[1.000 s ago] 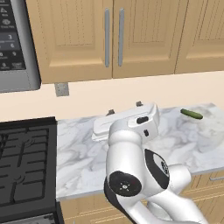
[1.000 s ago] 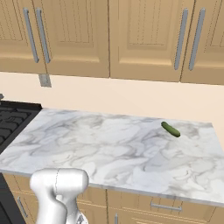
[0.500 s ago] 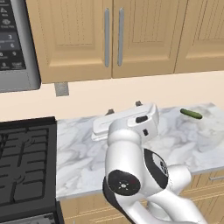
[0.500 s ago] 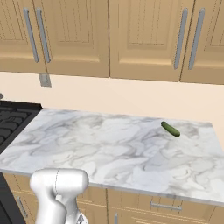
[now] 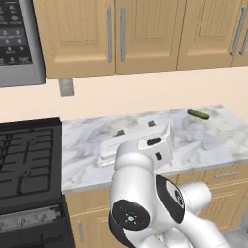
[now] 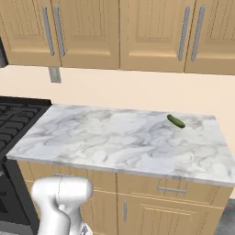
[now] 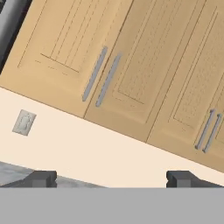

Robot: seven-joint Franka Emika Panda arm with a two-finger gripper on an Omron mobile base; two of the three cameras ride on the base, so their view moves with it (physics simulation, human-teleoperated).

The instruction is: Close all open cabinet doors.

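Doors come first: the tall light-tan wooden cabinet doors [image 7: 131, 57] above the marbled white counter [image 6: 114, 137] all look flush, so we judge closing nearly finished. Our tool [image 7: 111, 178] hangs released, grasping nothing; next, check remaining doors.

This is a home kitchen, and a rendered one. In the upper part of the left base view there is a row of light-tan cabinet doors [image 5: 145, 34] with long grey bar handles, all lying flush. At the upper left hangs a grey microwave [image 5: 19, 43]. Under it, at the lower left, stands a black stove [image 5: 29, 164] with iron grates. A white marble counter [image 5: 218, 140] runs across the middle of the frame, and a small green cucumber [image 5: 198, 114] lies on it at the right. Below the counter are base drawers [image 6: 170, 188]. On the cream wall there is an outlet plate [image 5: 66, 86].
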